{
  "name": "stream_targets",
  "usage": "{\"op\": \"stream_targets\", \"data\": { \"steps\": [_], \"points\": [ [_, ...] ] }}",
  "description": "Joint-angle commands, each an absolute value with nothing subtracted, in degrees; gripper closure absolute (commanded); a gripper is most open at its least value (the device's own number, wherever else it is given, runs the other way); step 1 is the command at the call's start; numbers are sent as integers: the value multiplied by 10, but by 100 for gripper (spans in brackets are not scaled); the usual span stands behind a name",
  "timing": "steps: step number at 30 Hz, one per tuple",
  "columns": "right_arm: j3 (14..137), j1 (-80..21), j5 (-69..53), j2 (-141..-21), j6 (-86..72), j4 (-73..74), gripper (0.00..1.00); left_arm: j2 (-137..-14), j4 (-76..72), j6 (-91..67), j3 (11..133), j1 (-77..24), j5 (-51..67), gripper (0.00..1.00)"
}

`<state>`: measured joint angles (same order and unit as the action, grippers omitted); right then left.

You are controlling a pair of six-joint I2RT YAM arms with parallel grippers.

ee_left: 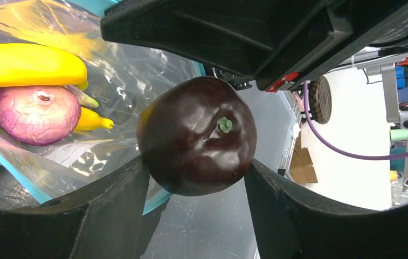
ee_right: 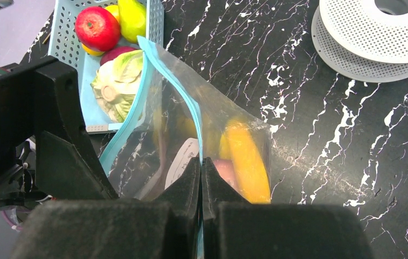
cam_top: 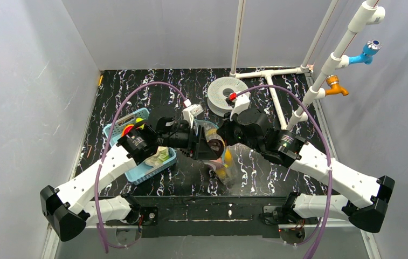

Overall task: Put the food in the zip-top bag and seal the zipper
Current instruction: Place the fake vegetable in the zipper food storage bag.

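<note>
With my left gripper point(ee_left: 196, 166) pinching the eggplant point(ee_left: 196, 135) and my right gripper point(ee_right: 201, 174) clamped on the zip-top bag point(ee_right: 220, 127) rim, a mis-aimed release could bounce it off the mouth.

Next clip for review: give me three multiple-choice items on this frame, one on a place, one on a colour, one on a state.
1. Where does the cabbage lie? A on the tabletop; B in the blue basket; C on the white reel.
2. What colour is the fruit in the left gripper? A red; B yellow; C dark purple.
3. How is the right gripper? A shut on the zip-top bag at its zipper; B open above the basket; C open over the reel.
Answers: 1 B, basket walls surround it; 2 C, dark glossy skin in its grip; 3 A, pinched closed on the blue strip.
</note>
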<state>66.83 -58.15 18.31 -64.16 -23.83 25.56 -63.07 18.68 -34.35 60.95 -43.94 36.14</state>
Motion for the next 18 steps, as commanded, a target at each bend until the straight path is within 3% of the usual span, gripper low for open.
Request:
{"op": "stream_targets", "data": {
  "steps": [1, 9, 18],
  "points": [
    [676, -585, 194, -625, -242, 229, 99, -628, 210, -315, 634, -447, 349, 34],
    [672, -584, 194, -624, -242, 229, 99, -615, 212, -307, 628, -450, 336, 13],
    [671, -585, 193, -628, -242, 227, 99, -599, 233, -282, 645, -449, 318, 9]
  ]
}}
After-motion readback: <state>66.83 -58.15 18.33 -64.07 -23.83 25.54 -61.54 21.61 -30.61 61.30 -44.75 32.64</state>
